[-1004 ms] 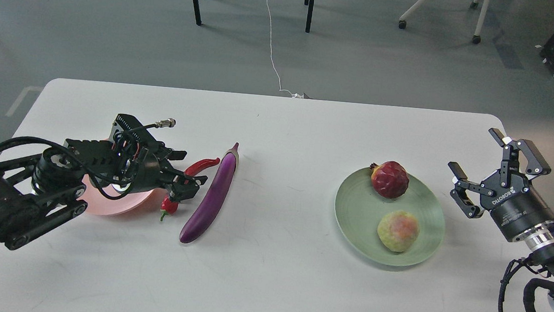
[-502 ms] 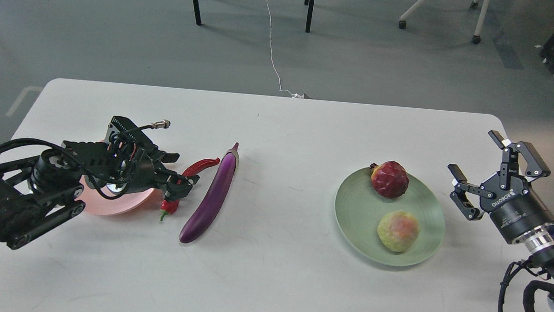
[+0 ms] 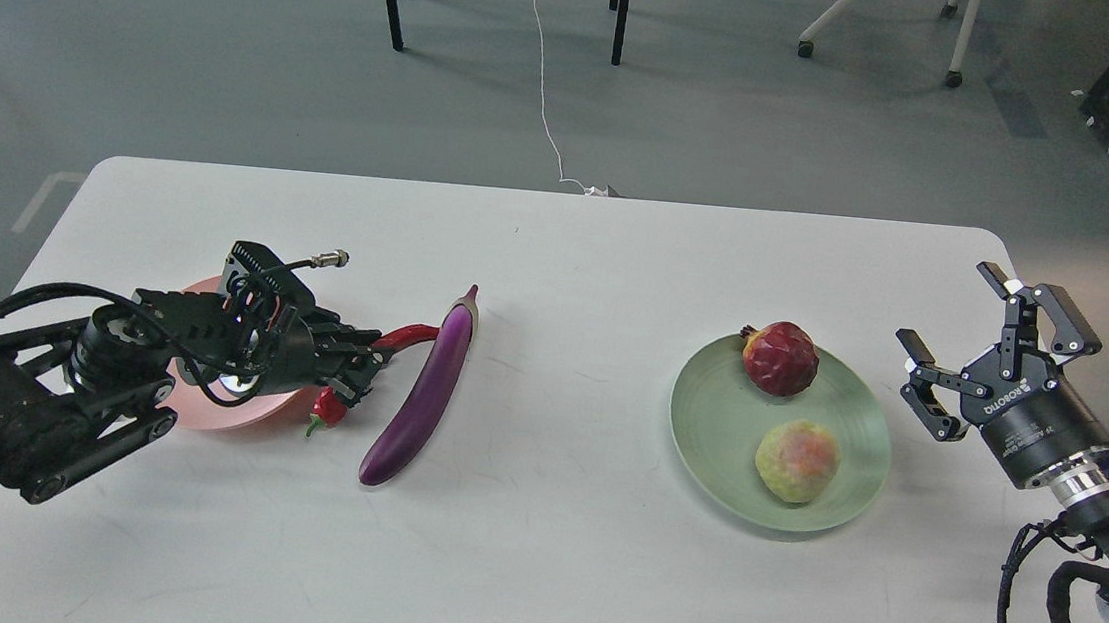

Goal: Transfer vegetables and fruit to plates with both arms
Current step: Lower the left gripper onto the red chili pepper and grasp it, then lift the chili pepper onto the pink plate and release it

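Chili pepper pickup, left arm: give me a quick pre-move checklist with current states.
1. Left claw at the chili pepper: ok, the fingers sit around its middle, stem end poking out below.
2. Firm grip on the pepper: cannot tell, the claw is dark and the finger contact is hidden.
3. Pink plate within reach: ok, it lies right under the left wrist, though mostly covered.
4. Eggplant clear of the lift path: not ok, it lies just beside the pepper, whose tip nearly touches it.
5. Right claw out of the way: ok, open, holding nothing, off the green plate.
6. Fruit placed: ok, pomegranate and round fruit are on the green plate.
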Available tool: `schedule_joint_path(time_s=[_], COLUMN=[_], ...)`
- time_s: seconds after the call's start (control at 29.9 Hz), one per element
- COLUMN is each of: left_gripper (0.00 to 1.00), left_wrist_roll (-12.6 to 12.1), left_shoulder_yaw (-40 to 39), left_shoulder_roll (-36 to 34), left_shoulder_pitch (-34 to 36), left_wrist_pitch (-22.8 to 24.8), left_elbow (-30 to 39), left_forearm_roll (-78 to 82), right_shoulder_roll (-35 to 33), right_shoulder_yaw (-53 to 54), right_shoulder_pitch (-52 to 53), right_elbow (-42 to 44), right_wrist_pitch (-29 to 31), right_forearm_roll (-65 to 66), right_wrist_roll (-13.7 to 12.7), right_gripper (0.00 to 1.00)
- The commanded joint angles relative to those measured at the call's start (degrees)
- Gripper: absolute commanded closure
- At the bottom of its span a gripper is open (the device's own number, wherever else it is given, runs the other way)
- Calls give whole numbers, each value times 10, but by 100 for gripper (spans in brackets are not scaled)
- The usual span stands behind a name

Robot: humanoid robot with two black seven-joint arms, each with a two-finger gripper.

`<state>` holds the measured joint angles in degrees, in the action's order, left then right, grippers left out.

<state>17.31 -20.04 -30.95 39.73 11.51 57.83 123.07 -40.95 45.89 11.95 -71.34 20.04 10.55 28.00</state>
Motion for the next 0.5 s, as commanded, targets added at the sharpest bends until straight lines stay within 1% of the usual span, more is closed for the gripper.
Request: schedule_joint_path(time_s=[0.0, 0.23, 0.37, 0.47], left_gripper=[87, 87, 87, 87], left_wrist_roll=[0, -2, -3, 1], left_shoulder_yaw=[-1, -14, -13, -10], left_shoulder_roll=[0, -16, -65, -98], left_shoulder_pitch=[0, 10, 40, 40], left_wrist_pitch=[0, -4, -4, -4], left_elbow=[0, 24, 32, 32], left_forearm_roll=[-1, -29, -87, -101], right_shoulder_roll=[0, 0, 0, 0], right_shoulder_yaw=[0, 4, 5, 5], right_shoulder_pitch=[-1, -1, -1, 0], right_elbow=[0, 0, 0, 0], right_wrist_pitch=[0, 0, 0, 0], right_forearm_roll=[0, 0, 0, 0], right_wrist_roll=[0, 0, 0, 0], right_gripper=[3, 3, 3, 3])
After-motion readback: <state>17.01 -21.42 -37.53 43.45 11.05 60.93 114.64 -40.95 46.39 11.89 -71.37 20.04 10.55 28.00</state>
